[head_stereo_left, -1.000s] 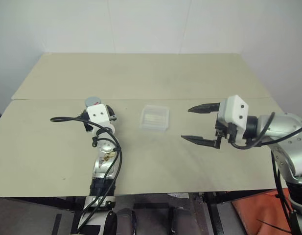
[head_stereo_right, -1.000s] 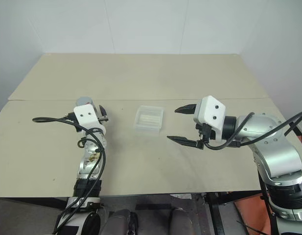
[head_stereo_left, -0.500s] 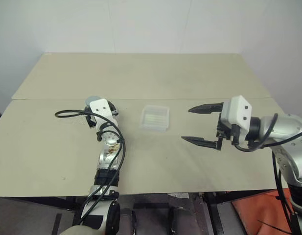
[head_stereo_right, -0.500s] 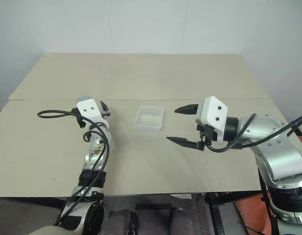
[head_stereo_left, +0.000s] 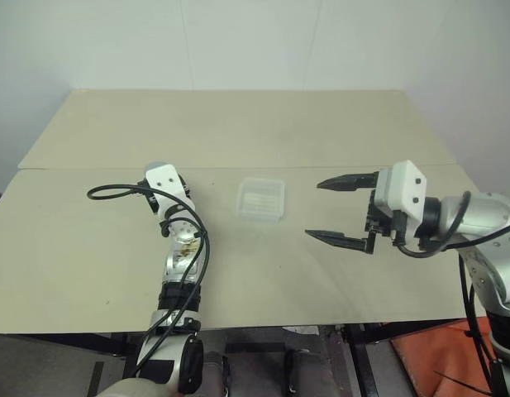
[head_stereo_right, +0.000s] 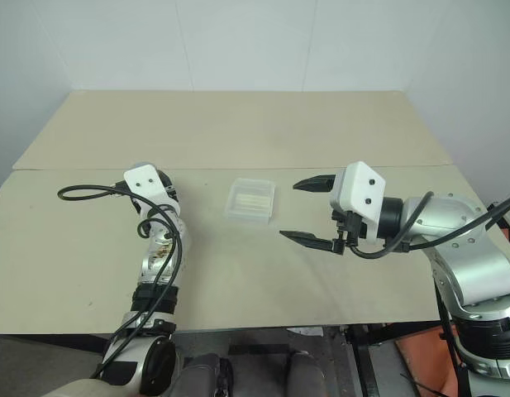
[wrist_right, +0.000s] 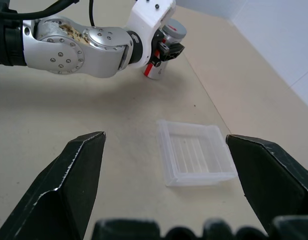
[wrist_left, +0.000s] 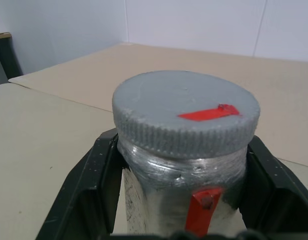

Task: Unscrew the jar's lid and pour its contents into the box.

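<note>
1. One pale table [head_stereo_left: 263, 124] carries the whole job; I note nothing spilled on it.

2. Right gripper [head_stereo_left: 342, 210] hangs above the table, to the right of the box, with its two black fingers spread wide and nothing between them. I judge it is standing by for the lid.

3. Left gripper [wrist_left: 183, 185] is clamped on the jar [wrist_left: 181, 197]. In the left wrist view its fingers [wrist_left: 86, 185] press against the silvery wall on both sides, just under the cap. The jar stands upright on the table at the left, well apart from the box.

4. Box [head_stereo_left: 261, 199], clear and shallow, lies flat near the table's middle, between the two arms. I see nothing in it.

5. Lid [wrist_left: 186, 117], grey with a red mark on top, sits square on the jar with no gap showing at its ribbed rim. I judge it not yet unscrewed.

6. Contents: hidden under the lid; I cannot see them.

7. Progress, as I judge it: the jar is secured and that is all that is done. Left to do: bring the right gripper onto the lid, turn it off, set it aside, carry the jar over the box and tip it out.
</note>
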